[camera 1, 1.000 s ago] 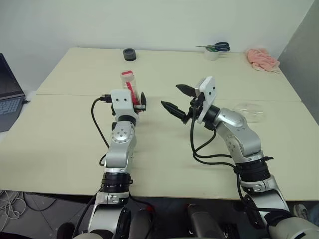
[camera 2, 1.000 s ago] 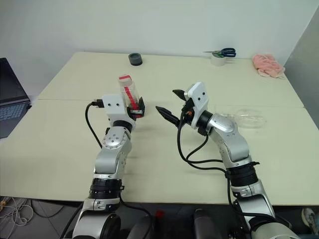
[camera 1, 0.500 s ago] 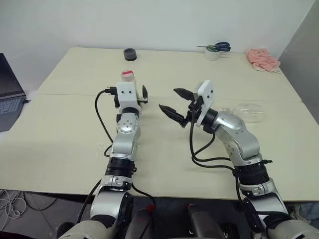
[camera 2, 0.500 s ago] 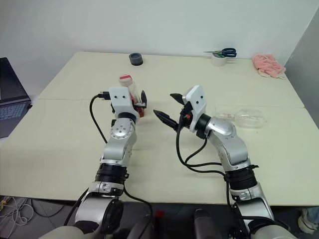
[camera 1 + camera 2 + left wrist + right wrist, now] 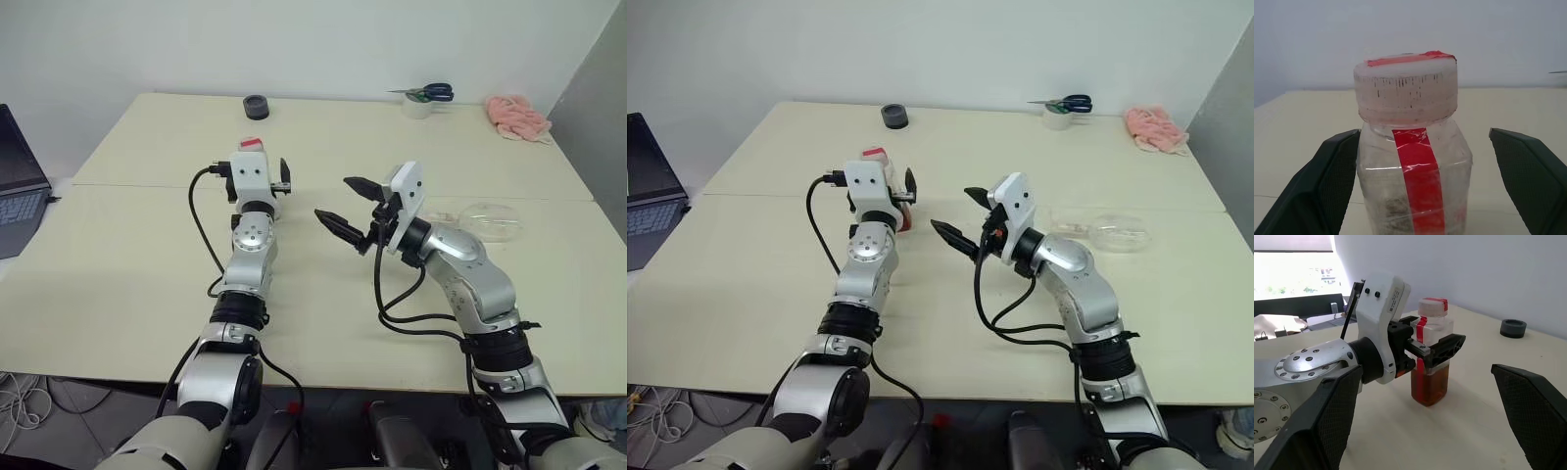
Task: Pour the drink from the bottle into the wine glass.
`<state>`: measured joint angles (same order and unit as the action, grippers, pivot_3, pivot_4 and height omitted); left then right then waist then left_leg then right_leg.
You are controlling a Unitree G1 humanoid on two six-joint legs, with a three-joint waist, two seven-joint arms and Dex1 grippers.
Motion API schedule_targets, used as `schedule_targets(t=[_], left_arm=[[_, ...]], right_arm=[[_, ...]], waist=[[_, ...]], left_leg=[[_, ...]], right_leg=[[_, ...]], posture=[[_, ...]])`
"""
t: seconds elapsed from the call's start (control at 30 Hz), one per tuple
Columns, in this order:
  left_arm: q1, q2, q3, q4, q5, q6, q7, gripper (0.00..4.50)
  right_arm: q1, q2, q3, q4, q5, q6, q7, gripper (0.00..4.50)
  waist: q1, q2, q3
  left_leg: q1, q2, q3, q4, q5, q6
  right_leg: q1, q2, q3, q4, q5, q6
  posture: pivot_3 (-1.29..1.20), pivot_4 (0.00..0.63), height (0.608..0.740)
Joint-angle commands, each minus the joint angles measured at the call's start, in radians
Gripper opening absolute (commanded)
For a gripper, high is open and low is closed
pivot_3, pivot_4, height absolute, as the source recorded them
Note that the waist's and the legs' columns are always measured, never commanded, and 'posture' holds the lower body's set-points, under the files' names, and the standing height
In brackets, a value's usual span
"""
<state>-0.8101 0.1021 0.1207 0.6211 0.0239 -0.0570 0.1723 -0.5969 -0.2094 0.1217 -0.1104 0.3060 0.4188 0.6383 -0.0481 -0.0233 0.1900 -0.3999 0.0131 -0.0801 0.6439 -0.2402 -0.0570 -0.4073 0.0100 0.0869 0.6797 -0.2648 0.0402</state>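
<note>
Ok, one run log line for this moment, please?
left gripper: jaws open around bottle | cap: on | right gripper: open, empty | glass: lying down

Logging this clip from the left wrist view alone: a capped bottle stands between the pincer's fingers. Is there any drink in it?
Observer: Yes. The right wrist view shows the bottle with reddish-brown drink in its lower part.
Operator: Where is the wine glass?
Observer: The wine glass lies on its side on the table, on the robot's right, past the right arm.
Operator: And the right pincer?
Observer: The right pincer hovers open to the right of the bottle, holding nothing.
</note>
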Motion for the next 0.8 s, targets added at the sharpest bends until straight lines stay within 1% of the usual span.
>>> schedule_targets(t=[0.03, 0.07, 0.17, 0.2, 0.23, 0.3, 0.33, 0.4, 0.47, 0.5, 0.57, 0.63, 0.8], left_arm=[[-0.032, 0.001, 0.003, 0.0, 0.003, -0.033, 0.017, 3.55], [-0.033, 0.001, 0.003, 0.003, 0.003, -0.036, 0.018, 3.28], [-0.033, 0.005, 0.0, 0.002, 0.006, -0.05, 0.021, 2.24], [-0.032, 0.008, 0.002, -0.003, 0.002, -0.051, 0.015, 1.98], [-0.028, 0.013, 0.012, -0.021, -0.014, -0.046, 0.002, 1.82], [-0.01, 0.038, 0.021, -0.073, -0.038, -0.035, -0.047, 1.78], [0.02, 0.058, 0.023, -0.148, -0.107, 0.015, -0.157, 1.78], [0.114, 0.134, -0.009, -0.342, -0.218, 0.135, -0.385, 1.78], [0.174, 0.179, -0.024, -0.463, -0.287, 0.233, -0.493, 1.78], [0.203, 0.205, -0.033, -0.512, -0.315, 0.267, -0.546, 1.78], [0.238, 0.235, -0.041, -0.578, -0.354, 0.316, -0.614, 1.78], [0.263, 0.255, -0.055, -0.61, -0.349, 0.333, -0.647, 1.78], [0.296, 0.254, -0.095, -0.676, -0.325, 0.315, -0.684, 1.78]], right_arm=[[-0.003, -0.002, -0.009, -0.047, 0.015, 0.001, -0.006, 4.5], [-0.003, -0.003, -0.01, -0.047, 0.015, 0.001, -0.006, 4.5], [-0.004, -0.005, -0.011, -0.051, 0.016, 0.001, -0.01, 4.5], [-0.004, -0.004, -0.014, -0.054, 0.019, 0.0, -0.011, 4.5], [-0.004, -0.006, -0.023, -0.064, 0.03, 0.001, -0.009, 4.5], [-0.006, -0.018, -0.051, -0.093, 0.061, 0.021, -0.006, 4.5], [-0.016, -0.041, -0.071, -0.11, 0.067, 0.065, -0.023, 4.5], [-0.061, -0.087, -0.088, -0.157, 0.074, 0.217, -0.072, 4.5], [-0.099, -0.115, -0.078, -0.195, 0.076, 0.336, -0.113, 4.5], [-0.119, -0.111, -0.08, -0.225, 0.124, 0.387, -0.107, 4.5], [-0.143, -0.103, -0.084, -0.27, 0.183, 0.45, -0.099, 4.5], [-0.169, -0.081, -0.087, -0.296, 0.203, 0.496, -0.13, 4.5], [-0.171, -0.002, -0.106, -0.314, 0.264, 0.581, -0.203, 4.5]], waist=[[0.0, 0.0, 0.0], [0.0, 0.0, 0.0], [0.0, 0.0, 0.0], [0.0, 0.0, 0.0], [0.0, 0.0, 0.0], [0.0, 0.0, 0.0], [-0.002, 0.0, 0.0], [-0.012, 0.0, 0.0], [-0.012, 0.0, 0.0], [-0.011, 0.0, 0.0], [-0.009, 0.0, 0.0], [-0.009, 0.0, 0.0], [-0.008, 0.0, 0.0]], left_leg=[[0.0, 0.0, 0.0, 0.0, 0.0, 0.0], [0.0, 0.0, 0.0, 0.0, 0.0, 0.0], [0.0, 0.0, 0.0, 0.0, 0.0, 0.0], [0.0, 0.0, 0.0, 0.0, 0.0, 0.0], [0.0, 0.0, 0.0, 0.0, 0.0, 0.0], [0.0, 0.0, 0.0, 0.0, 0.0, 0.0], [-0.001, 0.0, 0.0, 0.0, 0.0, 0.0], [-0.001, 0.0, 0.0, -0.001, 0.0, 0.0], [-0.001, 0.001, 0.001, -0.002, 0.0, -0.001], [-0.001, 0.001, 0.001, -0.002, 0.0, -0.001], [-0.001, 0.001, 0.0, -0.003, 0.0, -0.001], [-0.001, 0.001, -0.002, -0.003, 0.0, 0.0], [-0.001, 0.0, -0.001, 0.0, 0.0, 0.0]], right_leg=[[0.0, 0.0, 0.0, 0.0, 0.0, 0.0], [0.0, 0.0, 0.0, 0.0, 0.0, 0.0], [0.0, 0.0, 0.0, 0.0, 0.0, 0.0], [0.0, 0.0, 0.0, 0.0, 0.0, 0.0], [0.0, 0.0, 0.0, 0.0, 0.0, 0.0], [0.0, 0.0, 0.0, 0.0, 0.0, 0.0], [-0.001, 0.0, 0.0, 0.0, 0.0, 0.0], [-0.001, 0.0, 0.0, 0.0, 0.0, 0.0], [-0.002, -0.001, 0.001, 0.001, 0.0, 0.0], [-0.003, -0.001, 0.001, 0.001, 0.0, -0.001], [-0.003, 0.0, 0.0, 0.001, -0.001, -0.002], [-0.003, 0.0, -0.001, 0.001, -0.001, -0.002], [-0.001, -0.001, 0.0, 0.0, -0.001, -0.001]], posture=[[0.0, 0.15, 0.74], [0.0, 0.15, 0.74], [0.0, 0.15, 0.74], [0.0, 0.15, 0.74], [0.0, 0.15, 0.74], [0.0, 0.15, 0.74], [0.0, 0.15, 0.74], [0.0, 0.15, 0.74], [0.0, 0.15, 0.74], [0.0, 0.15, 0.74], [0.0, 0.15, 0.74], [0.0, 0.15, 0.74], [0.0, 0.15, 0.74]])
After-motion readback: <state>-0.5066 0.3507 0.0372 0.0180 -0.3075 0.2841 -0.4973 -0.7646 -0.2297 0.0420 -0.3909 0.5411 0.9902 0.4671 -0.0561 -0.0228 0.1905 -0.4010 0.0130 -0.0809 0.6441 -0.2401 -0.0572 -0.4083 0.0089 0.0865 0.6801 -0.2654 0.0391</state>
